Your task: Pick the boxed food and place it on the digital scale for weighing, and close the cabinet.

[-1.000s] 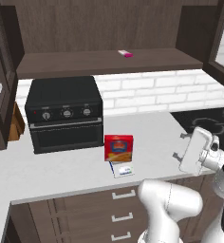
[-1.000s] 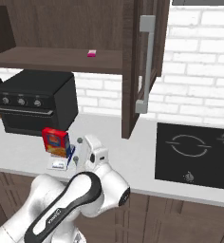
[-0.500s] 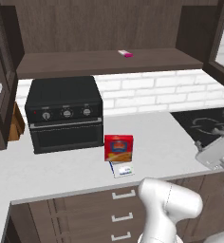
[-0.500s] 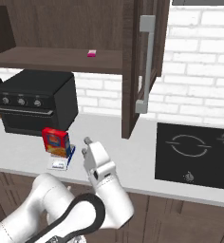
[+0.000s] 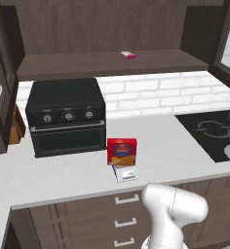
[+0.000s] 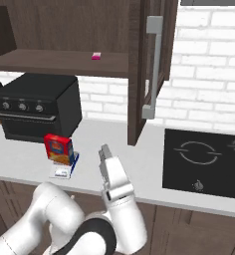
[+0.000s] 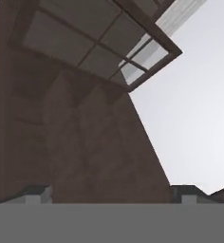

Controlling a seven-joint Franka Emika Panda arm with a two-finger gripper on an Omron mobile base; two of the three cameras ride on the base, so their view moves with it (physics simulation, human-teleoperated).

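Since the boxed food [image 5: 122,151] already stands upright on the digital scale [image 5: 125,173], near the front edge of the counter [image 5: 63,170] and just right of the black oven [image 5: 66,115], what I have left to handle is the cabinet [image 6: 139,64]. Its right door hangs open, edge-on toward me in the right base view, with a vertical silver bar handle [image 6: 152,67] on its face. I judge the door stiff and fairly heavy on its hinges, wood framing around glass panes, so I would push on the wooden stile or the handle and keep off the glass, which looks like the fragile part. The metal handle may be slippery; a flat push on the frame seems safer than a pinch. The left door, at the far left of the left base view, also looks swung out.

The cabinet is dark brown, wide, mounted above the counter, with an open shelf carrying a small pink item [image 5: 128,55]. The gripper [image 6: 105,154] points up toward the door, its jaws spread wide and holding nothing.
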